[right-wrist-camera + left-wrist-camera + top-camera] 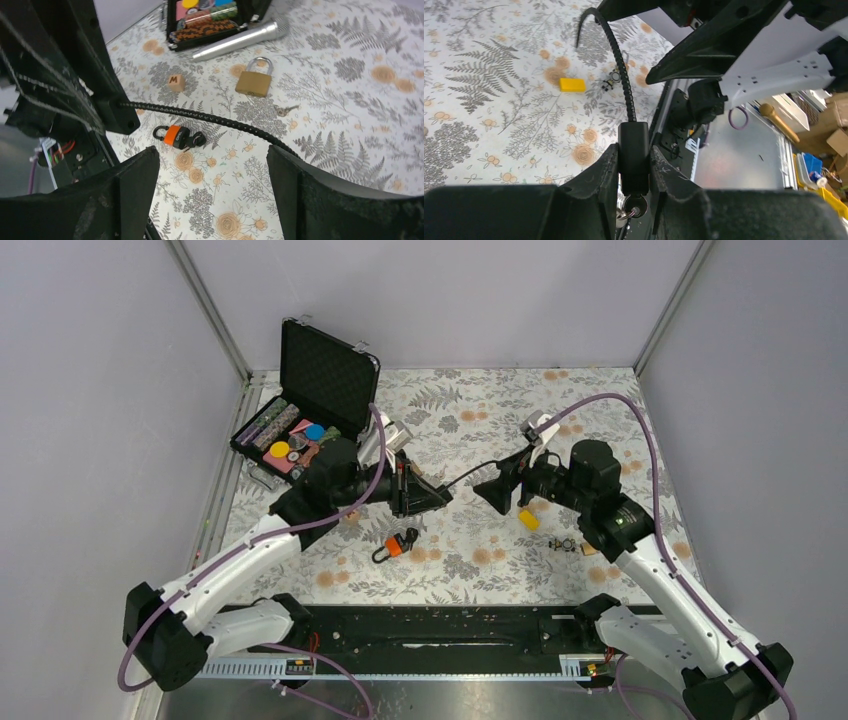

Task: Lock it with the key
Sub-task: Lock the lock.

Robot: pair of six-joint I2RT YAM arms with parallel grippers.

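- left fingers (596, 182) are clamping the cable lock (633, 150) above the table (600, 400) centre, key (636, 206) sticking out underneath
- right fingers (132, 185) are gaping wide, empty, at the lock's 3 o'clock
- risk: right fingers snagging the loose cable (225, 121) and twisting the lock out of the grip

- We see only part of the key (636, 206); the fingers (596, 185) of the left gripper (634, 152), clamped on the lock body (634, 132), cover the rest.
- The cable (225, 121) disappears behind a finger (320, 190) of the right gripper (211, 155).
- The right wrist view's top edge cuts off the case (210, 20).
- We cannot identify the small dark item (562, 544) near the yellow block (529, 519).
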